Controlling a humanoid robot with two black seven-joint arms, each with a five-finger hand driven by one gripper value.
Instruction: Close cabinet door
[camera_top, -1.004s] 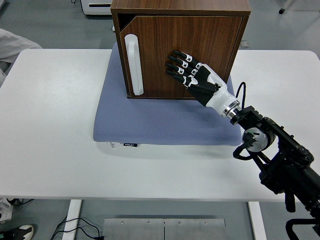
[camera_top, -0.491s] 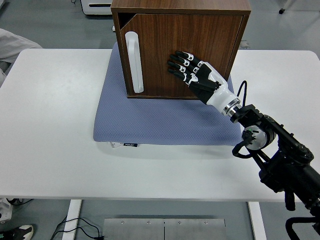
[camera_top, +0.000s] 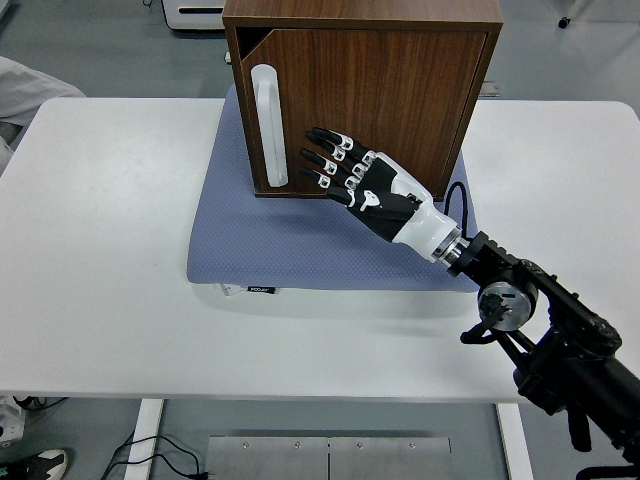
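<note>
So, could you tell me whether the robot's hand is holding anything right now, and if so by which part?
Nothing is held. The right hand is open, fingers spread flat in front of the cabinet door, beside its white handle, not gripping it.

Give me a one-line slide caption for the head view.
Right hand, fingers spread, against the lower front of a wooden cabinet's door, cabinet on a blue mat.

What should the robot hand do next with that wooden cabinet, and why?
Probably draw back from the cabinet door. A dark gap shows at the door's top left corner, but that is just a cut-off corner, and the door seems shut. The right robot hand has its fingers spread, holding nothing, low by the door's handle side.
</note>
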